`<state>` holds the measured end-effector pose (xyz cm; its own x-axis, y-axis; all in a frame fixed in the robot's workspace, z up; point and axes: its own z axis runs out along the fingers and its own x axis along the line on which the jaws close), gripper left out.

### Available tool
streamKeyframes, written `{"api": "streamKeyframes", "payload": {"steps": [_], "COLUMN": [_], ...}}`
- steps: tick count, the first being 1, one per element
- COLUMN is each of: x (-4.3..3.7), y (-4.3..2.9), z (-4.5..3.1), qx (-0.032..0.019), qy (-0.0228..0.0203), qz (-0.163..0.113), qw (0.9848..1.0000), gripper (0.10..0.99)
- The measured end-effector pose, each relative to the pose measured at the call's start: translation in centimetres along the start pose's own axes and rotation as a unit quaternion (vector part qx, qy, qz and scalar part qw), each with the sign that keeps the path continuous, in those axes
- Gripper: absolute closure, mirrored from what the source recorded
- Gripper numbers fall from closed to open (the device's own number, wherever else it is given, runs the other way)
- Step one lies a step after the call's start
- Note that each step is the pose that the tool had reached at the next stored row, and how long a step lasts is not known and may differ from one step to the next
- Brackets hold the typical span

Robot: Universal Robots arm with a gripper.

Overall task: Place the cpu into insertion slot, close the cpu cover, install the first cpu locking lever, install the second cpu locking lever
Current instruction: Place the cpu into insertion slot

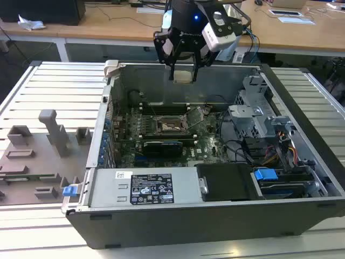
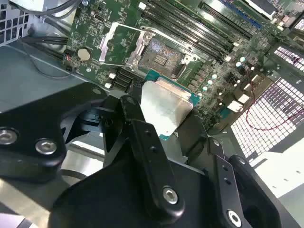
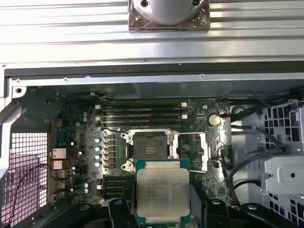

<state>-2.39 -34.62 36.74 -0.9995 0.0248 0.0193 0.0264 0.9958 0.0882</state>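
One gripper (image 1: 183,73) hangs above the open computer case (image 1: 215,221), its fingers (image 2: 135,126) clamped on the cpu (image 3: 163,192), which is held high over the motherboard (image 3: 80,142) and well apart from the insertion slot (image 3: 151,147). In both wrist views the slot is bare and the cpu cover (image 3: 192,151) is swung open just beside it.

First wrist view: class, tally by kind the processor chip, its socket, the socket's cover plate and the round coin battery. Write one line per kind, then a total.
cpu: 1
insertion slot: 1
cpu cover: 1, lying open beside the slot
coin battery: 1
Total: 4
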Motion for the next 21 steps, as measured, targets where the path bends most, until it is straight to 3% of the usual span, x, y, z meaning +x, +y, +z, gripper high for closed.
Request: {"api": "streamKeyframes", "payload": {"steps": [21], "x": [-0.02], "y": [-0.13], "z": [1.51], "qx": [0.0001], "qy": [0.0], "qz": [0.0], "qw": [1.0], "gripper": [0.545]}}
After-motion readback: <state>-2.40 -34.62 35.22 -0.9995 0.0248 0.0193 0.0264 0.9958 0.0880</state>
